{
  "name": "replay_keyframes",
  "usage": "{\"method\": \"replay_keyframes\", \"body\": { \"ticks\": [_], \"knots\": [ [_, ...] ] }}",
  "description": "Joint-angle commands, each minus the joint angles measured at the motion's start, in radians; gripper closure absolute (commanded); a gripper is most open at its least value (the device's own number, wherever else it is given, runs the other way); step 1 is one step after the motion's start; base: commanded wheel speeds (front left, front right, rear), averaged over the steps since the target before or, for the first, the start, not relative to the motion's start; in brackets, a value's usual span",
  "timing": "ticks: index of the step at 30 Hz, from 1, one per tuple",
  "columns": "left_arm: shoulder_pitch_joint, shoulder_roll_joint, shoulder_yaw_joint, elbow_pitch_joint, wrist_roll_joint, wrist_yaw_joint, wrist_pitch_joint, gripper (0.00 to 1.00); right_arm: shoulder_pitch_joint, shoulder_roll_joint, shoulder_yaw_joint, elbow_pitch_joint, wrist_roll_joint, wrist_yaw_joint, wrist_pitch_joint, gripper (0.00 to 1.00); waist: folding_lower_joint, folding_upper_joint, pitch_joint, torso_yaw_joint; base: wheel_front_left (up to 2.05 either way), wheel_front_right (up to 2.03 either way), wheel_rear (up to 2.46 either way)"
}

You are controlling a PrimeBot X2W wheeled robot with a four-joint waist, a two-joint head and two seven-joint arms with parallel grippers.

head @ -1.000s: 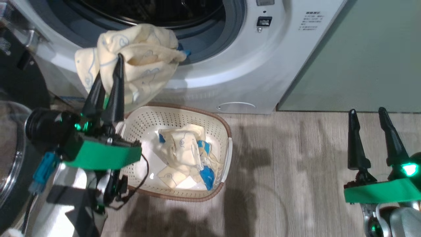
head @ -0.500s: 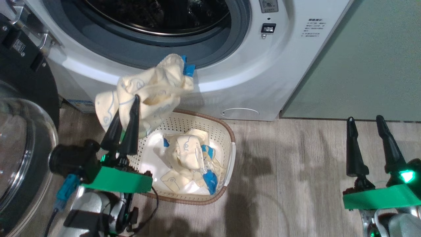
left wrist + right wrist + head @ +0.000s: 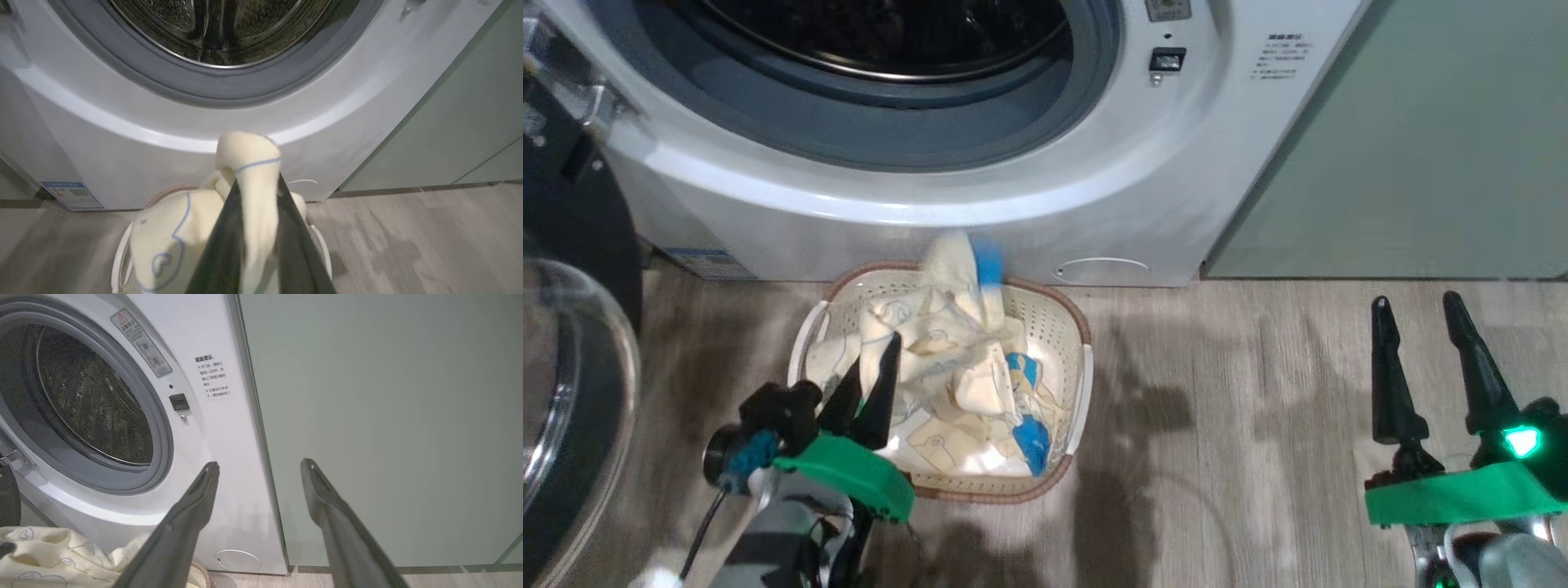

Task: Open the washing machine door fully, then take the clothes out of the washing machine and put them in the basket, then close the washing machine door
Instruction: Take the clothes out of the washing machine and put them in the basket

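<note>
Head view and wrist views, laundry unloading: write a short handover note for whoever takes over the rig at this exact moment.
Left gripper: shut on a cream garment, low over the basket; the fabric drapes into it.
Right gripper: open, holding nothing, over the floor to the right.
Washing machine door: swung open at the left. Other clothes lie in the basket, in front of the washing machine.
Done: door opened, some clothes moved.
To do: release this garment, check the drum for more, close the door.
</note>
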Motion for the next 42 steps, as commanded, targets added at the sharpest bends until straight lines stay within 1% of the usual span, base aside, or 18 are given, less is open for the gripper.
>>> {"method": "replay_keyframes", "body": {
  "ticks": [1, 2, 6, 7, 11, 20, 21, 23, 24, 25, 27, 33, 42],
  "knots": [
    [-0.056, 0.008, 0.032, -0.003, -0.001, -0.009, -0.006, 1.00, -0.016, -0.003, 0.020, -0.032, 0.007, 0.004, -0.009, 0.00, 0.0000, 0.0000, 0.011, -0.009, 0.00, 0.00, 0.00],
    [-0.086, 0.009, 0.030, 0.065, 0.000, -0.026, -0.006, 1.00, -0.020, -0.003, 0.022, -0.034, 0.014, 0.004, -0.009, 0.00, 0.0000, 0.0000, 0.025, -0.021, 0.00, 0.00, 0.00],
    [-0.151, 0.010, 0.030, 0.214, 0.002, -0.054, -0.006, 1.00, -0.031, -0.003, 0.023, -0.038, 0.028, 0.004, -0.009, 0.00, 0.0000, 0.0000, 0.059, -0.049, 0.00, 0.00, 0.00],
    [-0.191, 0.011, 0.030, 0.286, 0.005, -0.066, -0.006, 1.00, -0.037, -0.003, 0.025, -0.041, 0.035, 0.004, -0.009, 0.00, 0.0000, 0.0000, 0.079, -0.064, 0.00, 0.00, 0.00],
    [-0.275, 0.011, 0.027, 0.439, 0.012, -0.082, -0.006, 1.00, -0.054, -0.003, 0.027, -0.047, 0.051, 0.004, -0.009, 0.00, 0.0000, 0.0000, 0.126, -0.092, 0.00, 0.00, 0.00],
    [-0.469, 0.006, -0.021, 0.766, 0.042, -0.116, 0.006, 1.00, -0.092, -0.003, 0.036, -0.053, 0.082, 0.004, -0.009, 0.00, 0.0000, 0.0000, 0.217, -0.141, 0.00, 0.00, 0.00],
    [-0.486, 0.004, -0.027, 0.799, 0.043, -0.121, 0.012, 0.88, -0.094, -0.003, 0.035, -0.053, 0.084, 0.004, -0.009, 0.00, 0.0000, 0.0000, 0.222, -0.144, 0.00, 0.00, 0.00],
    [-0.517, -0.001, -0.026, 0.858, 0.032, -0.135, 0.021, 0.61, -0.099, -0.003, 0.037, -0.051, 0.086, 0.004, -0.009, 0.00, 0.0000, 0.0000, 0.231, -0.150, 0.00, 0.00, 0.00],
    [-0.530, -0.003, -0.022, 0.884, 0.024, -0.142, 0.023, 0.53, -0.103, -0.003, 0.040, -0.050, 0.088, 0.004, -0.009, 0.00, 0.0000, 0.0000, 0.235, -0.155, 0.00, 0.00, 0.00],
    [-0.541, -0.002, -0.021, 0.910, 0.021, -0.145, 0.025, 0.28, -0.107, -0.003, 0.043, -0.049, 0.090, 0.004, -0.009, 0.00, 0.0000, 0.0000, 0.238, -0.159, 0.00, 0.00, 0.00],
    [-0.561, -0.001, -0.016, 0.949, 0.011, -0.147, 0.023, 0.00, -0.113, -0.003, 0.047, -0.049, 0.095, 0.004, -0.009, 0.00, 0.0000, 0.0000, 0.243, -0.166, 0.00, 0.00, 0.00],
    [-0.594, 0.005, -0.017, 1.010, 0.004, -0.153, 0.007, 0.00, -0.118, -0.003, 0.044, -0.049, 0.103, 0.004, -0.009, 0.00, 0.0000, 0.0000, 0.250, -0.177, 0.00, 0.00, 0.00],
    [-0.591, 0.019, -0.025, 1.026, 0.004, -0.165, -0.004, 0.00, -0.124, -0.003, 0.034, -0.047, 0.107, 0.004, -0.009, 0.00, 0.0000, 0.0000, 0.236, -0.178, 0.00, 0.00, 0.00]
  ]
}}
